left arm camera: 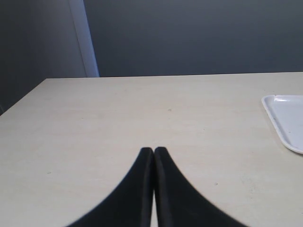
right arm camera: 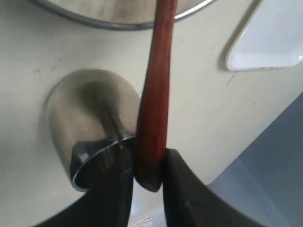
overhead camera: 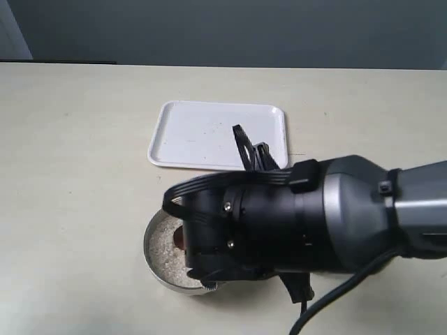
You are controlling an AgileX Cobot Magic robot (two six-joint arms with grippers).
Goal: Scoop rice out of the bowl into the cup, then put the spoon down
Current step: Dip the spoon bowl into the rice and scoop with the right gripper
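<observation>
Pale beige desk (overhead camera: pixel 70 174) under a dark wall. Grips the dark reddish-brown wooden spoon (right arm camera: pixel 156 85) by its slim handle in the clamped right hand (right arm camera: pixel 147 158). Reaches over the rim of the round shiny steel bowl (overhead camera: pixel 150 255), well short of the far edge, seemingly to load white rice grains (overhead camera: pixel 164 244). Small steel cup (right arm camera: pixel 90 118) just beside it, handy for a short carry. Left hand (left arm camera: pixel 154 153) pressed together, empty.

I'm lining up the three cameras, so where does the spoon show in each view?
Exterior: only a brown bit of the spoon shows, in the bowl, under the right arm.
Left wrist: not in it.
Right wrist: the spoon handle is gripped in the right claw, beside the cup, pointing to the bowl's rim.
Shared landmark: the tray; tray edge in the left wrist view, tray corner in the right.
</observation>
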